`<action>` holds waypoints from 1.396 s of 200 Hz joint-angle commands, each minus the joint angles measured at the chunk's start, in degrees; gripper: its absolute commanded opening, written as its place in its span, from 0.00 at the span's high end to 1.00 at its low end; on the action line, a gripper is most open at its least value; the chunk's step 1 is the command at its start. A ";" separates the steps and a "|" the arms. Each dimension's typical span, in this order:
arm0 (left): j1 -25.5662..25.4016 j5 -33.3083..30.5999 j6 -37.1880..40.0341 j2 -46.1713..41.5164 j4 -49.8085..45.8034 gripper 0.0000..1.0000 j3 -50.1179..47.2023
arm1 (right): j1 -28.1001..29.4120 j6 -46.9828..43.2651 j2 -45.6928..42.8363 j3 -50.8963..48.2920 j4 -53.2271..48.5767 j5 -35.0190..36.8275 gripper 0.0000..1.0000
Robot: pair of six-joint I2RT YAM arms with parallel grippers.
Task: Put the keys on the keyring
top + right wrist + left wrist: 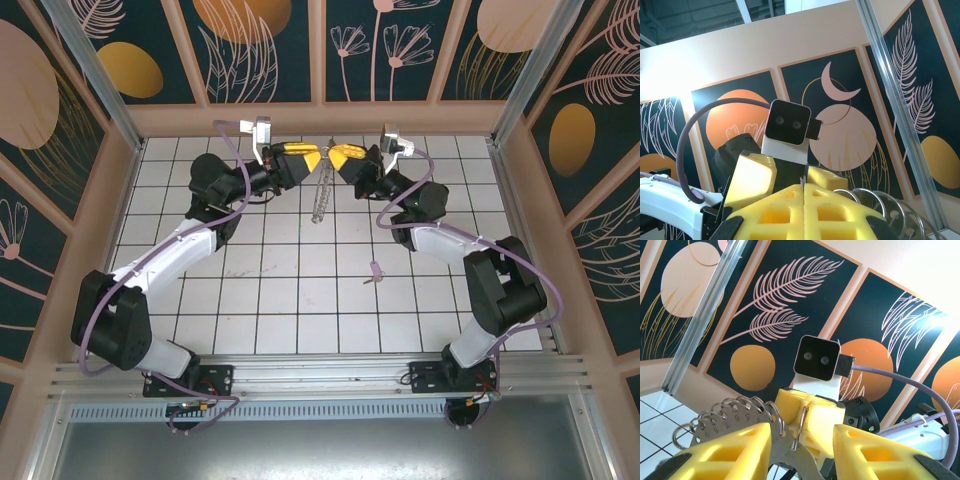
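1. The keyring (321, 195) is lifted off the table (300, 310), dangling as a thin chain-like strand between the two grippers. In the left wrist view its coiled loops and flat metal plate (735, 415) sit right at the fingertips.
2. The right gripper (338, 156) is just right of the keyring. In the right wrist view its fingers (785, 210) are pressed together with a thin wire of the keyring caught in the seam, so it is pinching the keyring.
3. The left gripper (305, 158) is just left of the keyring. Its fingers (735, 450) are spread, with the plate in the gap between them. The pads probably aren't biting on it, but the close angle makes that hard to confirm.
4. The key (375, 272) lies flat on the table, well apart from the keyring, nearer the arm bases and a bit to its right. Nothing touches it.
5. Progress is early. The keyring is picked up and presented, but no key is on it.
6. Still left: fetch the key, bring it up to the keyring, and thread it on.
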 commanded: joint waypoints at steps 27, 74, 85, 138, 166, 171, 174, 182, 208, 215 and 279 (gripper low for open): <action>0.00 1.74 -1.52 1.25 4.46 0.65 -0.06 | 0.85 0.86 0.21 2.48 6.62 -0.28 1.00; 0.01 1.98 -1.85 1.69 5.23 0.71 0.20 | 1.03 0.93 0.44 2.63 6.33 -0.59 1.00; 0.00 2.01 -1.96 1.79 5.38 0.75 0.21 | 1.08 0.92 0.57 2.65 6.29 -0.68 1.00; -0.08 2.19 -2.79 2.34 6.48 0.75 0.47 | 1.43 0.86 0.86 3.08 5.80 -1.13 1.00; -0.11 2.30 -3.05 2.66 6.81 0.75 0.58 | 1.62 0.81 1.09 3.15 5.58 -1.23 1.00; -0.08 2.22 -3.08 2.73 6.79 0.76 0.60 | 1.60 0.78 1.10 3.11 5.48 -1.25 1.00; -0.12 2.24 -3.10 2.69 6.90 0.76 0.56 | 1.60 0.79 1.06 3.17 5.52 -1.29 1.00; -0.08 2.21 -3.16 2.76 7.07 0.78 0.56 | 1.68 0.75 1.19 3.23 5.45 -1.40 1.00; -0.09 2.66 -2.96 2.92 6.93 0.93 0.74 | 1.69 0.55 1.17 3.18 4.81 -1.69 1.00; -0.11 2.85 -2.65 2.96 6.51 0.98 0.86 | 1.69 0.50 1.07 3.25 4.62 -1.73 1.00; -0.09 -1.13 17.96 -1.78 -14.60 1.00 3.32 | -3.75 -1.35 -8.27 -2.50 -9.27 5.12 0.46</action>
